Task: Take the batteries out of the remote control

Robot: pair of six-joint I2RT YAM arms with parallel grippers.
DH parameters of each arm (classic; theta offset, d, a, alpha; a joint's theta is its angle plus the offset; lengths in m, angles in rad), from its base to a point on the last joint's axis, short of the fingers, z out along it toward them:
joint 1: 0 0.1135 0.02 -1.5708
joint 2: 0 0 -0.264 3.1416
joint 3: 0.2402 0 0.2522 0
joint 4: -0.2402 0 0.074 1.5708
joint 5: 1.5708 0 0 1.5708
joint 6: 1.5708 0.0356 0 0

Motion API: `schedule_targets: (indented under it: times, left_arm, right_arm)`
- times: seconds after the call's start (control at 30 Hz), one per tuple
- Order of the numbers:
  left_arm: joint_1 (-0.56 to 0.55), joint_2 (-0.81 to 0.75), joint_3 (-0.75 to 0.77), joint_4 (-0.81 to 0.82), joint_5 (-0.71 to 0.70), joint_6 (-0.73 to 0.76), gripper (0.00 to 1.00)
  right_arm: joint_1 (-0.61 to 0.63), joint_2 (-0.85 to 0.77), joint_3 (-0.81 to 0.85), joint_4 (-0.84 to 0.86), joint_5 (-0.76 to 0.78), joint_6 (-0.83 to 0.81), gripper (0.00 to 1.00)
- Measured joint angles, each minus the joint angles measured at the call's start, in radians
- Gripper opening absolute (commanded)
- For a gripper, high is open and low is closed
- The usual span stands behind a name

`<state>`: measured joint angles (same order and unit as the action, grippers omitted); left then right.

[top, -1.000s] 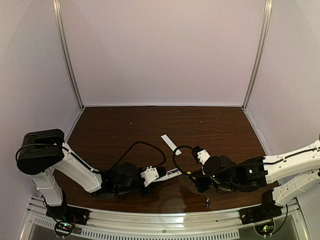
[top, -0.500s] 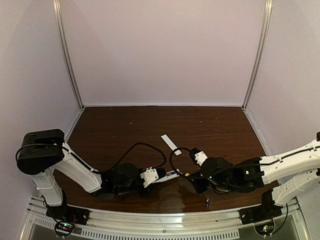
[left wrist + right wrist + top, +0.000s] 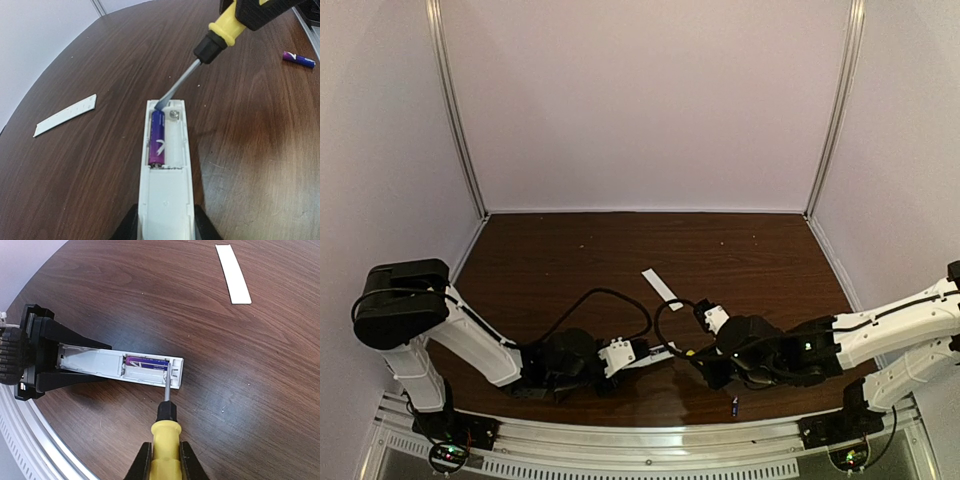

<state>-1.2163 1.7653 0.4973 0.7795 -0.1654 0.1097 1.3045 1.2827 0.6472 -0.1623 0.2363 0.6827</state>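
The white remote control (image 3: 165, 175) lies on the table with its battery recess open and my left gripper (image 3: 165, 231) shut on its near end. One purple battery (image 3: 158, 137) sits in the left slot; the slot beside it is empty. A second battery (image 3: 298, 59) lies loose on the table, also seen in the top view (image 3: 735, 405). My right gripper (image 3: 163, 462) is shut on the yellow-handled screwdriver (image 3: 165, 437). Its tip rests at the far end of the battery (image 3: 146, 361) in the remote control (image 3: 95, 361).
The thin white cover strip (image 3: 661, 287) lies flat farther out on the brown table (image 3: 560, 260), left of the remote in the left wrist view (image 3: 65, 115). A black cable (image 3: 605, 300) loops over the table between the arms. Lilac walls close in three sides.
The right arm has moved left, bringing the screwdriver tip to the remote's open end. The left arm and the remote have shifted slightly.
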Motion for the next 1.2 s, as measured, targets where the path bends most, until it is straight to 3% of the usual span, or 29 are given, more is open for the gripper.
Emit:
schedule_targets:
  times: [0.77,1.2]
  left_arm:
    - [0.000,0.000,0.000,-0.009,-0.005,0.000,0.00]
    - [0.000,-0.004,0.000,0.035,-0.034,0.000,0.00]
  right_arm:
    - [0.002,0.004,0.014,-0.032,0.013,0.006,0.00]
    - [0.010,-0.082,0.014,-0.029,0.027,0.051,0.00]
